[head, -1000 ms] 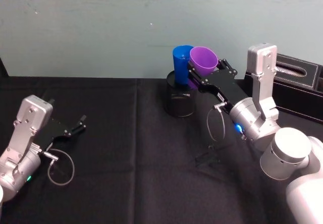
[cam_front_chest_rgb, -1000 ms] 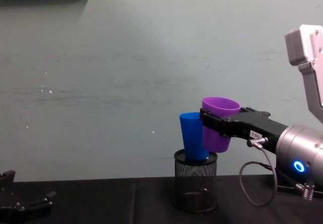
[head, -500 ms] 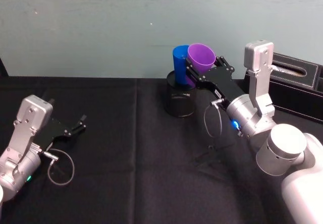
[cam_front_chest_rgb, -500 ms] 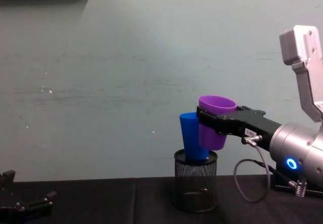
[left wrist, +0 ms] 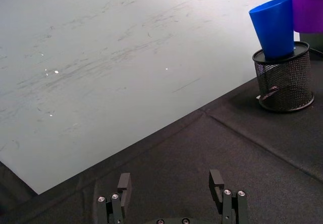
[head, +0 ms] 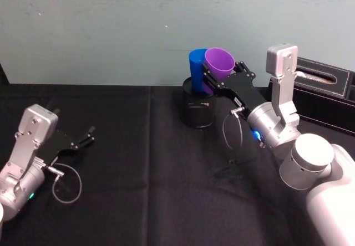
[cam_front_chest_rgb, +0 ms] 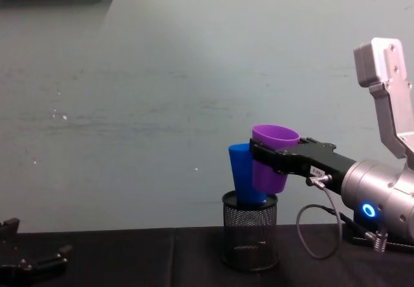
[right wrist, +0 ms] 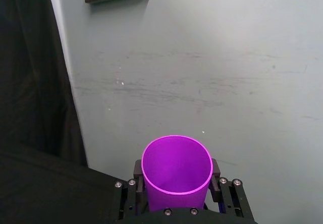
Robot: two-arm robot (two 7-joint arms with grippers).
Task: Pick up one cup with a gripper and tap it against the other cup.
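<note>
Chest view: right gripper [cam_front_chest_rgb: 264,156] clamps the lifted purple cup [cam_front_chest_rgb: 274,137] hard against the blue cup [cam_front_chest_rgb: 240,170], tap likely underway; left gripper [left wrist: 170,186] idles unclenched above the table [head: 138,174].

Light's even and diffuse, moderately bright, no hard glare. Uniform across the wall [cam_front_chest_rgb: 162,106]. Black bench [head: 138,174] swallows shadows. In the right wrist view the purple cup [right wrist: 175,166] rim glows bright; blue ring LED [cam_front_chest_rgb: 369,210] lit in the chest view.
</note>
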